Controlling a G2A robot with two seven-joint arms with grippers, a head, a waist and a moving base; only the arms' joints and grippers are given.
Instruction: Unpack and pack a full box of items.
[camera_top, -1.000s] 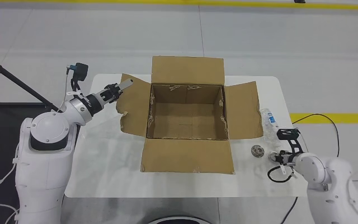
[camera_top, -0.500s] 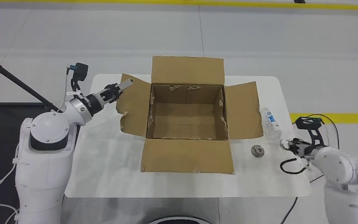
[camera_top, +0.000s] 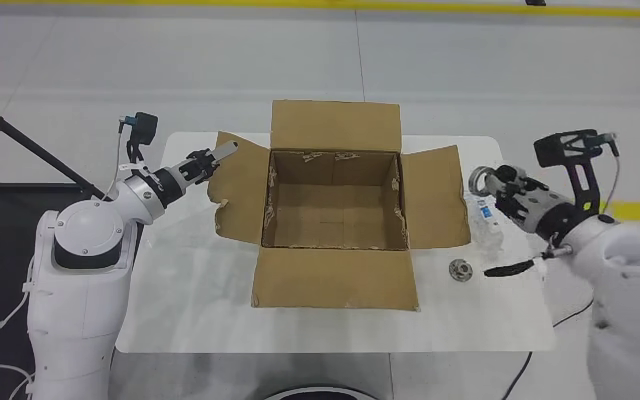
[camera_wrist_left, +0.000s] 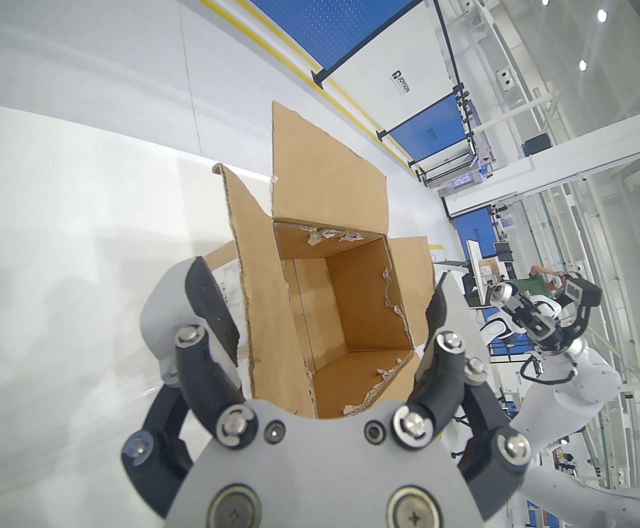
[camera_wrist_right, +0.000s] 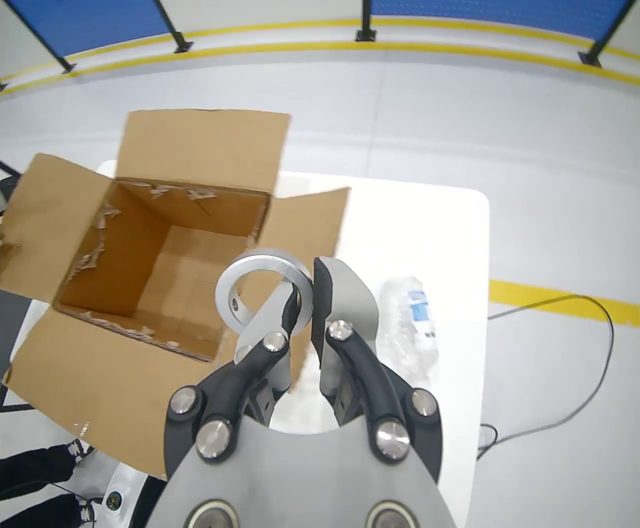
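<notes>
Right gripper (camera_wrist_right: 306, 295), fingers clamped on one silver metal ring (camera_wrist_right: 260, 260), hung right of one open brown cardboard box (camera_top: 335, 125); left gripper (camera_wrist_left: 320, 282) fingers gaped, empty.

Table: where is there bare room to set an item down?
Bare: the wide patch of table between the left flap and the table's left edge, and the strip between the front flap and the near edge. Crowded: right of the box, with the bottle, a small round metal part, and the right pincer holding a ring.
</notes>
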